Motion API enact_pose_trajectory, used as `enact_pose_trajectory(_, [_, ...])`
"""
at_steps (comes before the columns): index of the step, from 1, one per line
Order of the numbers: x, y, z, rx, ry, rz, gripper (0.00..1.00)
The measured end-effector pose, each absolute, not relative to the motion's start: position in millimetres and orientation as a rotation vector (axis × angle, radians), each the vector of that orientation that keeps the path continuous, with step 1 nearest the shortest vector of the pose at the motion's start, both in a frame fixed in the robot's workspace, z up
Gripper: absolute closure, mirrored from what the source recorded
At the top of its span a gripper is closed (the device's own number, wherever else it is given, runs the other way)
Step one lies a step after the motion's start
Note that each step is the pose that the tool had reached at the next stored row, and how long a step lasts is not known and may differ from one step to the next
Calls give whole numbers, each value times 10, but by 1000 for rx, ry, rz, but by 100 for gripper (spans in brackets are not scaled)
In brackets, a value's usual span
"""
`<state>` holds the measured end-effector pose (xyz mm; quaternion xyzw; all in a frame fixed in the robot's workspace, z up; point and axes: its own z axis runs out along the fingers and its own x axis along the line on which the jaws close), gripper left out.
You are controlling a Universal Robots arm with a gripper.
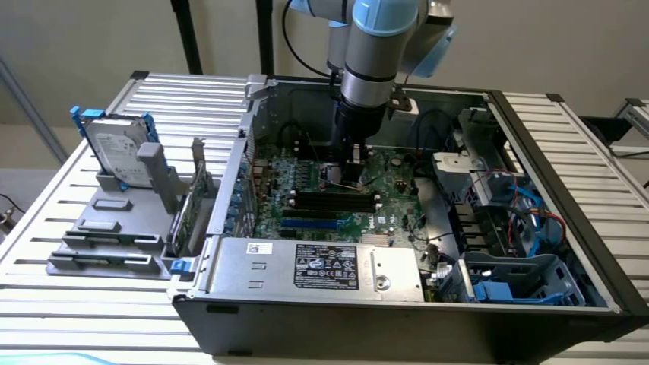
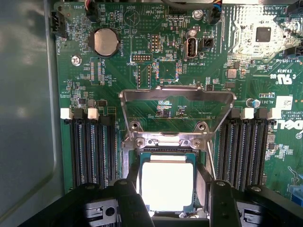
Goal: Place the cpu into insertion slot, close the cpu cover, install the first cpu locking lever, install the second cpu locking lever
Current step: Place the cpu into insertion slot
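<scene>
Cpu (image 2: 168,185) flat in the insertion slot (image 2: 165,152), between the wide-spread fingers of the gripper (image 2: 173,194), cpu cover (image 2: 177,92) raised

Plain pale beige wall (image 1: 81,38) behind, evenly and softly lit. Two black upright posts (image 1: 188,38) stand before it, past the table's far edge. Table (image 1: 91,312): top of ribbed silvery metal slats. Off its edge at the exterior view's left: pale floor (image 1: 26,179), slanted grey bar (image 1: 26,103). Past the opposite edge: corner of a metal frame (image 1: 634,122).
</scene>
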<state>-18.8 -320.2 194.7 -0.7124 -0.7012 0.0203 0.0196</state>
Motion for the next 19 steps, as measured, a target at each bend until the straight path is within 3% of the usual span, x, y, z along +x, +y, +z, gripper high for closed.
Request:
enact_pose_trajectory(3, [-187,-3200,1941,-2211,-2176,62,44])
enact_pose_trajectory(4, [-188,-3201,1943,-2211,-2176,63,37])
enact_pose_trajectory(10, [-188,-3201,1967,-2211,-2175,64,37])
enact_pose_trajectory(17, [-213,-3202,2199,-2210,-2174,66,37])
enact_pose_trajectory(18, [-228,-3202,2224,-2210,-2174,66,46])
enact_pose_trajectory(19, [-249,-3202,2244,-2210,-2174,66,46])
